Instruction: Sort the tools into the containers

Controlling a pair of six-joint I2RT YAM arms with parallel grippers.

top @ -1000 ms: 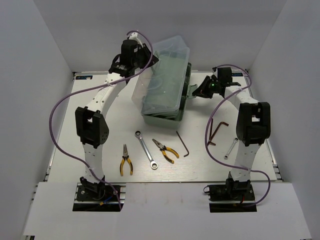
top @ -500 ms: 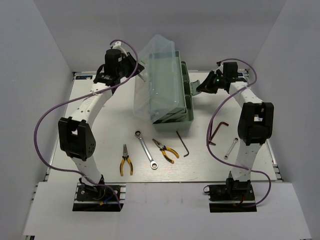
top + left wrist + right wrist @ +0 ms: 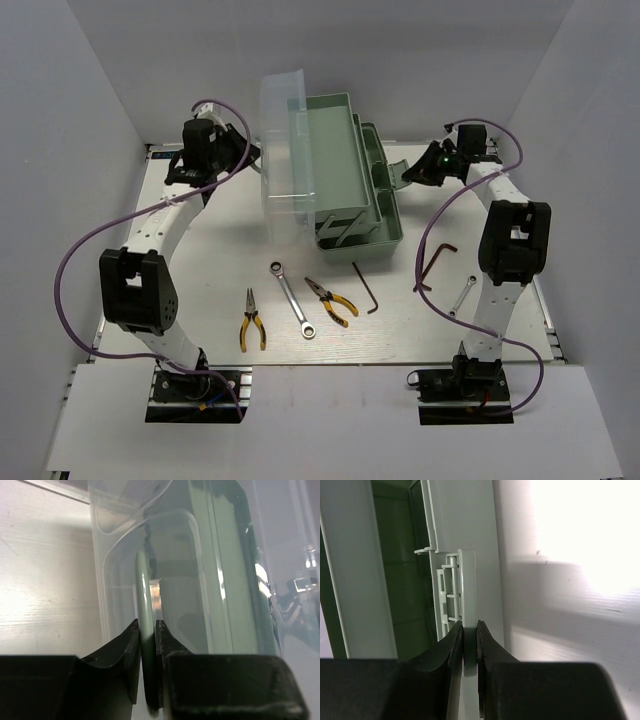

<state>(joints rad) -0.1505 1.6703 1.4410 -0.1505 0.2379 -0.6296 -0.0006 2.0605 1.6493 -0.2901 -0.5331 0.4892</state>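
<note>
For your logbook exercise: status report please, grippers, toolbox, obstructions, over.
Left gripper shut on handle, right gripper shut on latch. Toolbox open, lid up. Tools all on table, unsorted. Nothing blocking.

The toolbox [image 3: 338, 150] is pale green, the pliers [image 3: 252, 324] yellow-handled.

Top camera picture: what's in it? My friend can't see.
Two robot arms hold a pale green toolbox open: left gripper on its clear lid, right gripper on its latch. Pliers, wrenches and hex keys lie on the table in front.
</note>
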